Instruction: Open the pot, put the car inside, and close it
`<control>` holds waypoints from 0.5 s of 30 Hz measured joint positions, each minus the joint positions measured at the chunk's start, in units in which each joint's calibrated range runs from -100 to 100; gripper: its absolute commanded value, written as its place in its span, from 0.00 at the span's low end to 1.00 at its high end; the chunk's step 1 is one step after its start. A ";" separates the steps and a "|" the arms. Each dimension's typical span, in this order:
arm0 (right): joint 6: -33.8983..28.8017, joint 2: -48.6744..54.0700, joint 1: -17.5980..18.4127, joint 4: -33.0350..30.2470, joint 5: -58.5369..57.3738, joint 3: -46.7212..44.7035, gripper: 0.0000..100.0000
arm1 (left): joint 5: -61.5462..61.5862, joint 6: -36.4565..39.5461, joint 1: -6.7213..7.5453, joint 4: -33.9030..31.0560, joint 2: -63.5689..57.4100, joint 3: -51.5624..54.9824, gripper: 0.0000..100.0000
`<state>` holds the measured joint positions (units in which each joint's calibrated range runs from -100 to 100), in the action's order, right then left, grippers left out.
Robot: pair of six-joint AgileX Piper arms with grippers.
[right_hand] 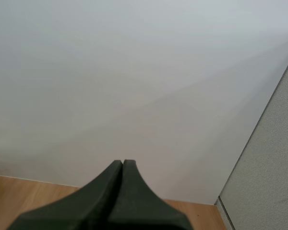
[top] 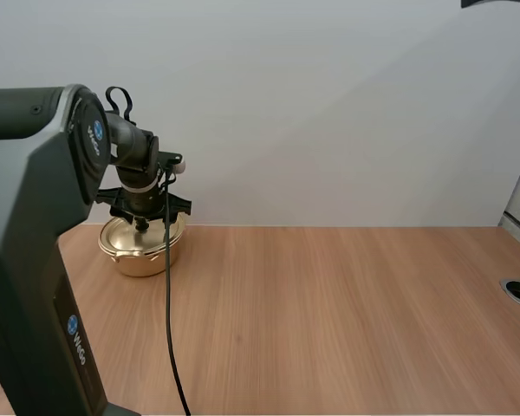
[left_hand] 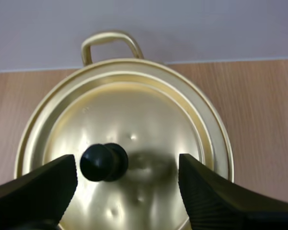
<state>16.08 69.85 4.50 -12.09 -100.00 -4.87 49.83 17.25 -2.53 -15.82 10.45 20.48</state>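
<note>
So my left gripper (top: 144, 222) is hovering right over the shiny gold metal pot (top: 139, 253), which is sitting at the middle left of the frame in the high view, near the far edge of the light wooden table (top: 329, 303). My fingers (left_hand: 38, 189) are standing wide apart and gripping nothing. The round gold lid (left_hand: 134, 110) is resting on the pot below them, and its black ball knob (left_hand: 103, 162) is sitting between them, close beside one. My right gripper (right_hand: 122, 191) is pressing together into one dark wedge, holding nothing.
</note>
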 measured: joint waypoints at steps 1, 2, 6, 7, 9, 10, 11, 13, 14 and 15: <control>0.00 0.00 0.00 0.00 0.00 0.00 0.00 | -0.96 0.00 0.00 -0.30 -0.33 0.00 1.00; 0.00 0.00 0.00 0.16 0.00 0.00 0.00 | -1.98 0.00 0.00 -0.28 -0.84 0.00 1.00; 0.00 0.00 0.00 0.16 0.00 0.00 0.00 | -4.94 0.00 0.00 -0.28 -3.33 -0.15 1.00; 0.00 0.00 0.00 0.16 0.00 0.00 0.00 | -5.30 0.00 0.00 -0.60 -3.80 -0.15 1.00; 0.00 0.00 0.00 0.16 0.00 0.00 0.00 | -5.91 0.00 0.00 -1.07 -4.77 -0.15 1.00; 0.00 0.00 0.00 0.16 0.00 0.00 0.00 | -5.91 0.09 0.00 -1.07 -4.93 -0.27 1.00; 0.00 0.00 0.00 0.16 0.00 0.00 0.00 | -5.91 0.09 0.00 -1.07 -5.32 -0.27 1.00; 0.00 0.00 0.00 0.16 0.00 0.00 0.00 | -5.67 0.09 0.00 -1.07 -5.57 -0.27 1.00; 0.00 0.00 0.00 0.16 0.00 0.00 0.00 | -5.47 0.09 0.00 -1.07 -5.95 -0.27 1.00; 0.00 0.00 0.00 0.16 0.00 0.00 0.00 | -5.12 0.09 0.00 -1.18 -6.31 -0.27 1.00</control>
<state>16.08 69.85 4.50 -11.92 -100.00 -4.87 44.71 17.35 -2.53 -17.00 4.14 20.21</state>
